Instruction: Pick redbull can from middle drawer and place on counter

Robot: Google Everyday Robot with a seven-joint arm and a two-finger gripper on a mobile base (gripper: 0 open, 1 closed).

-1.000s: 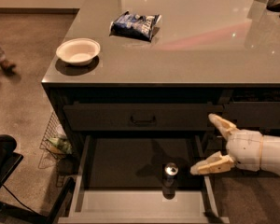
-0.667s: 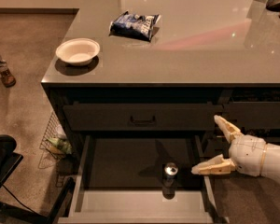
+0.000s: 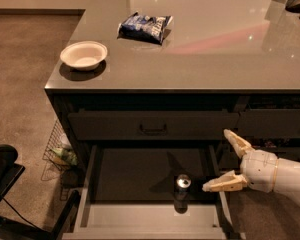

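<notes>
The redbull can (image 3: 182, 186) stands upright on the floor of the open middle drawer (image 3: 140, 219), right of its middle, its silver top showing. My gripper (image 3: 221, 160) is open, just right of the can at the drawer's right wall, fingers spread and pointing left. The lower finger (image 3: 221, 185) reaches toward the can but stays apart from it; the upper finger (image 3: 236, 141) is higher, near the drawer front above. The glossy grey counter (image 3: 210, 49) lies above the drawers.
A white bowl (image 3: 83, 55) sits near the counter's left front corner and a blue-and-white snack bag (image 3: 145, 27) lies further back. A closed drawer with a black handle (image 3: 152, 130) is above the open one. A wire basket (image 3: 57, 151) and a dark object (image 3: 2, 176) stand on the floor at left.
My gripper has shifted slightly lower beside the drawer, still open. The can has not moved. A person's feet at the far left are gone from view.
</notes>
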